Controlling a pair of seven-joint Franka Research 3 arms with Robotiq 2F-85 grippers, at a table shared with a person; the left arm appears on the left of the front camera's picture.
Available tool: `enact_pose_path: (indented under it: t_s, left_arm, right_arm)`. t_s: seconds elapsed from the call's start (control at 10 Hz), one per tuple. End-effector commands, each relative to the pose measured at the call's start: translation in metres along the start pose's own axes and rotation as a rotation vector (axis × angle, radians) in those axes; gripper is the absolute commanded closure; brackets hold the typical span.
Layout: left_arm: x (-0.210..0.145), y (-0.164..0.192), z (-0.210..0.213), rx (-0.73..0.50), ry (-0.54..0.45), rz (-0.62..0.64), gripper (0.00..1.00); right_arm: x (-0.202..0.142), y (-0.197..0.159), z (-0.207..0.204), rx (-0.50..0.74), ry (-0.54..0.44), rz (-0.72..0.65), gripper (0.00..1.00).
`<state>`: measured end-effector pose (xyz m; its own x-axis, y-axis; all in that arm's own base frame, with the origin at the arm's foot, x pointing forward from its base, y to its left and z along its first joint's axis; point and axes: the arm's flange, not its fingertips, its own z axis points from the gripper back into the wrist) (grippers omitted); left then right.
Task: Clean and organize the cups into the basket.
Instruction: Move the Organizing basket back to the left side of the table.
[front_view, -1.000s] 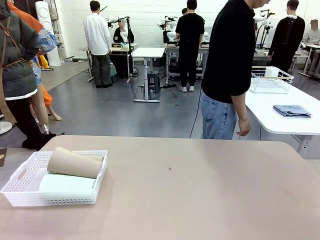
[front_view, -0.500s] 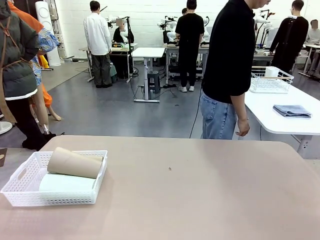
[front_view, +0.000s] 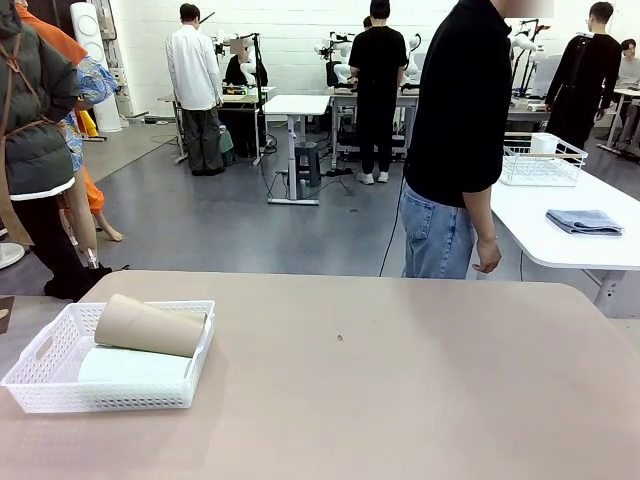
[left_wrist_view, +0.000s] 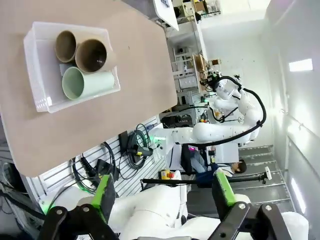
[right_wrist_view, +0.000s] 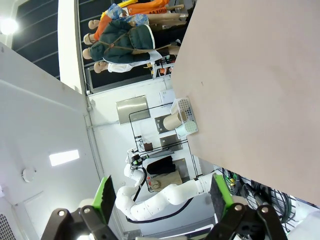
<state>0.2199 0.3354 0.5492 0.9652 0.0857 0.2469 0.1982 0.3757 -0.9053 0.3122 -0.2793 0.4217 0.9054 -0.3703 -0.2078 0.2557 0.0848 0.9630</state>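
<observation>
While the table (front_view: 400, 380) carries nothing else, the basket (front_view: 60, 345) sits at its left edge, nearer the left arm. Inside it lie three cups on their sides: tan (left_wrist_view: 95, 54), tan (left_wrist_view: 65, 45), mint (left_wrist_view: 85, 84). Left gripper (left_wrist_view: 162, 195) and right gripper (right_wrist_view: 162, 197) hang well apart from the basket, released.

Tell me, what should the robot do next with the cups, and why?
Probably nothing more than stay back. All three cups, the mint cup and two brown cups, already lie inside the basket, and both grippers are open, holding nothing.
</observation>
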Motion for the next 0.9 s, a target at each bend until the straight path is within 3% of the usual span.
enact_pose_path:
  t_s: [0.0, 0.8]
  left_arm:
    - [-0.001, -0.012, 0.013, 0.043, -0.005, -0.029, 0.00]
    - [-0.002, -0.009, 0.006, 0.014, -0.011, -0.022, 0.00]
  right_arm:
    - [-0.004, 0.000, -0.001, 0.008, 0.003, -0.001, 0.00]
    - [-0.004, 0.000, -0.001, 0.008, 0.003, -0.001, 0.00]
